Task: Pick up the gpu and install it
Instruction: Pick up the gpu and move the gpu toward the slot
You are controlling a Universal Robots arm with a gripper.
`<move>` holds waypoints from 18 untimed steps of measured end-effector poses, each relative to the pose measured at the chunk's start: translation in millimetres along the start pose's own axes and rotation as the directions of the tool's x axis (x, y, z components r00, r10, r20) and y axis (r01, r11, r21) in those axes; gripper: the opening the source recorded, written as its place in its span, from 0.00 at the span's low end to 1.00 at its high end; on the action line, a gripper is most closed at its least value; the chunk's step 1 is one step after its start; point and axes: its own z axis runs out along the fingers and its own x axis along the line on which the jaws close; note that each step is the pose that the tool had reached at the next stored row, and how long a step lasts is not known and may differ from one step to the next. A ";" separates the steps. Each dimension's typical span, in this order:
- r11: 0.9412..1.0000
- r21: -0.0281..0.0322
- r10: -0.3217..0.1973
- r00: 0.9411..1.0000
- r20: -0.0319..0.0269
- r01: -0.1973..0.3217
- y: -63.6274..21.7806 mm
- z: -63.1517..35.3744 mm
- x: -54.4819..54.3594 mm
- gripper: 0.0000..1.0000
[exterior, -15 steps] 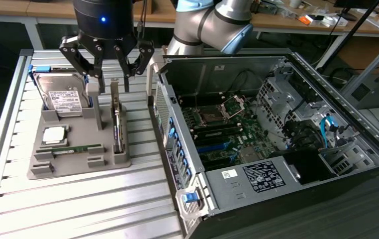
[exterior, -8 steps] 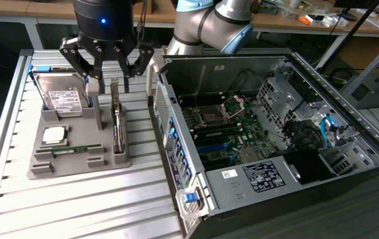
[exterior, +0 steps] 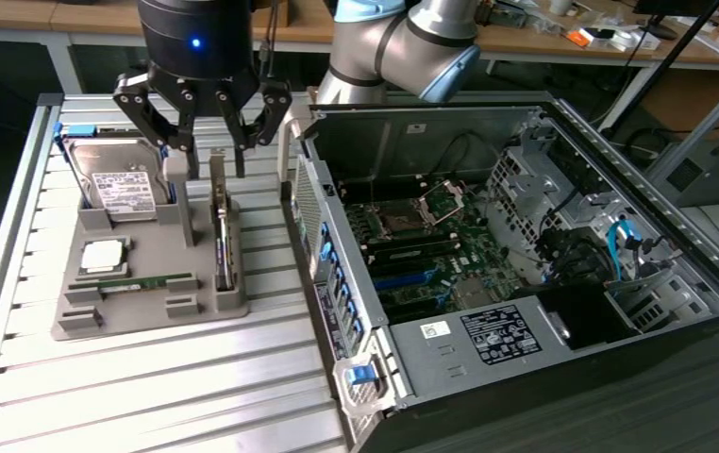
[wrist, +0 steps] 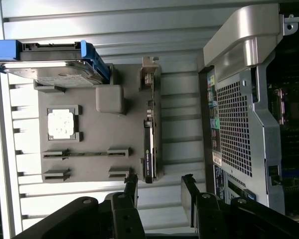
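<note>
The gpu stands edge-on as a thin dark strip in a slot along the grey holder tray, on the side nearest the computer case. Its silvery bracket end points toward the arm. My gripper hangs well above the card, nearer its other end, open, with a finger on each side of the card's line and nothing held. In the wrist view the gpu lies ahead of the gripper, whose two dark fingertips stand wide apart.
The tray also holds a silver hard drive in a blue frame, a square processor chip and a slim green memory stick. An open computer case with its motherboard exposed stands at the exterior view's right, on a slatted metal table.
</note>
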 end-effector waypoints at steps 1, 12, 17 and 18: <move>1.000 0.000 0.000 1.000 0.000 0.000 0.0 0.2 0.0 0.48; 1.000 0.000 0.000 1.000 0.000 0.000 -0.2 3.6 0.5 0.48; 1.000 0.000 0.000 1.000 0.000 0.000 -0.2 4.9 0.6 0.48; 1.000 0.000 0.000 1.000 0.000 0.000 -0.3 5.3 0.6 0.48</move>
